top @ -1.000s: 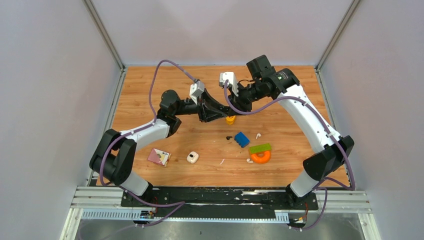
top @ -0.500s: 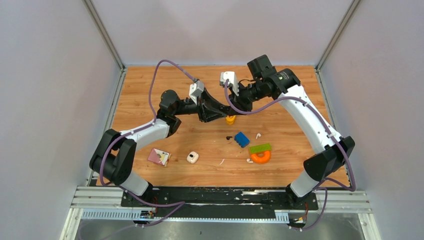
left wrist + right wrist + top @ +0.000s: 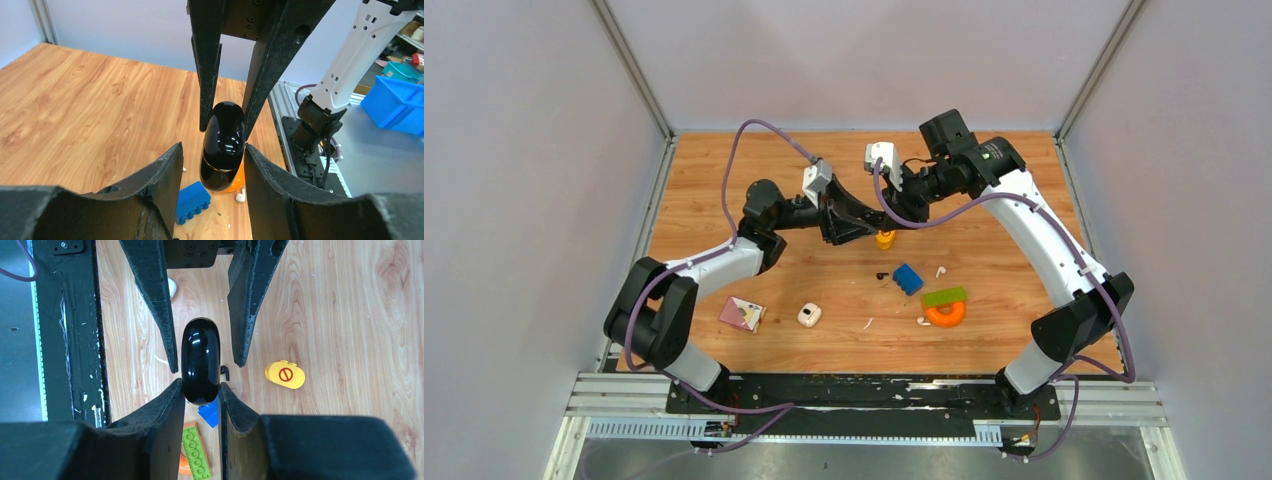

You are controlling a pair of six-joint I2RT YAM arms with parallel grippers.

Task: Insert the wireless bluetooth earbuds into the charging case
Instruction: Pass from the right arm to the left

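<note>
Charging case is pinched in the right hand, long axis poking straight into the left hand, which is spread wide around it.

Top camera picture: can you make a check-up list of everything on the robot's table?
Surface: wooden table, bare grain showing.
Job's things: black charging case held in the air, lid looks shut; white charging case, white earbud, second white earbud and black earbud lie loose on the table.
Clutter: blue brick, green brick, orange ring, yellow disc, pink card.
Grippers: right gripper shut on the black case; left gripper open, straddling it with gaps.
Cables: purple cables loop over both arms.
Surroundings: grey walls, metal rail at the near edge.
</note>
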